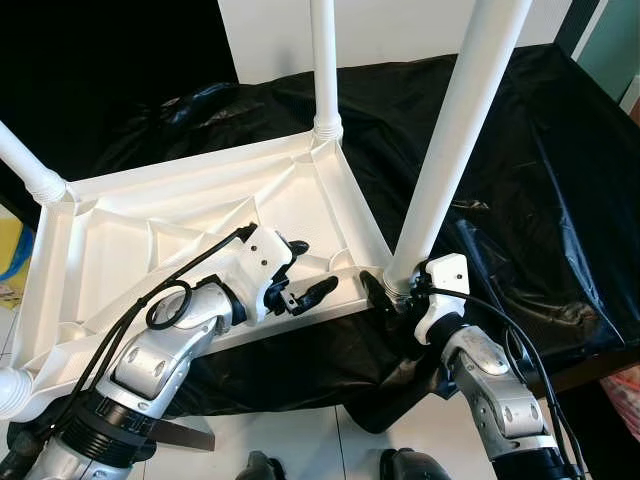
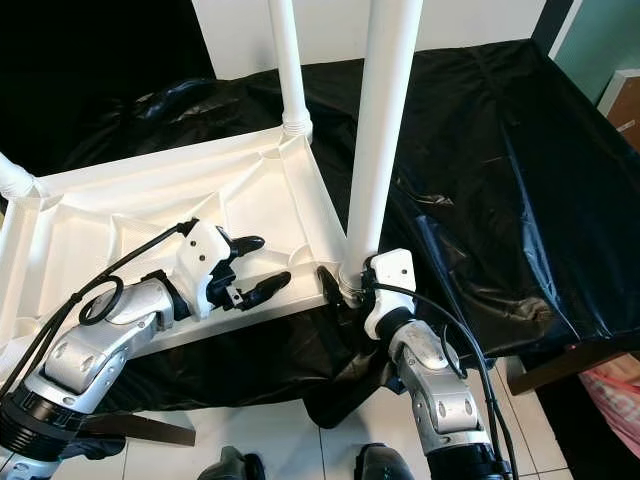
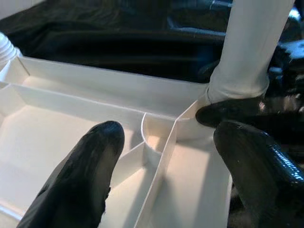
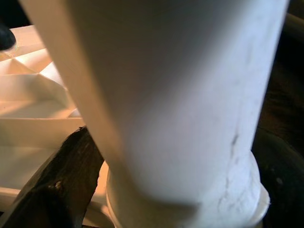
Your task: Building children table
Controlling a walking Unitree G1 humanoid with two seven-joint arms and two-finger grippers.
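Note:
A white plastic children's table (image 1: pixel 150 215) lies upside down on a black sheet, ribbed underside up. Legs stand up from its corners: a far one (image 1: pixel 323 60), a left one (image 1: pixel 20 155) and the near-right leg (image 1: pixel 455 130). My right gripper (image 1: pixel 392 290) is shut on the base of the near-right leg (image 4: pixel 175 95), one finger (image 4: pixel 52 185) pressed against its collar. My left gripper (image 1: pixel 310 270) hovers open just over the underside ribs beside that corner. Its fingers (image 3: pixel 90 175) straddle a rib and a round socket (image 3: pixel 154 137) without touching anything.
The black sheet (image 1: pixel 540 180) covers the work surface and drapes over the front edge. White floor tiles (image 1: pixel 290 440) and my feet lie below. A yellow object (image 1: pixel 10 260) sits at the far left, a pink one (image 1: pixel 625 395) at the lower right.

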